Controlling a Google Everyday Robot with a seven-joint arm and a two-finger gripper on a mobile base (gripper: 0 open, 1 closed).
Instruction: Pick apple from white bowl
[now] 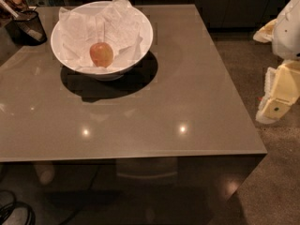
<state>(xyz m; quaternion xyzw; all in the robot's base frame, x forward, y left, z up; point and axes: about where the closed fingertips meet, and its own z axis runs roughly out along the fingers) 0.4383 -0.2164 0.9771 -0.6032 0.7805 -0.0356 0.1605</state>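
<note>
The apple (101, 54), reddish-orange with a yellow blush, lies on crumpled white paper inside the white bowl (140, 25). The bowl stands on the far left part of a glossy grey-brown table (178, 93). My gripper (276, 97), cream and white, hangs at the right edge of the view, beyond the table's right side and well away from the bowl. It holds nothing that I can see.
A small dark cup of utensils (29, 26) stands at the table's far left corner, beside the bowl. The table's front edge runs across the lower view and its right edge slants down to the corner (265, 150). Speckled floor (276, 186) lies to the right.
</note>
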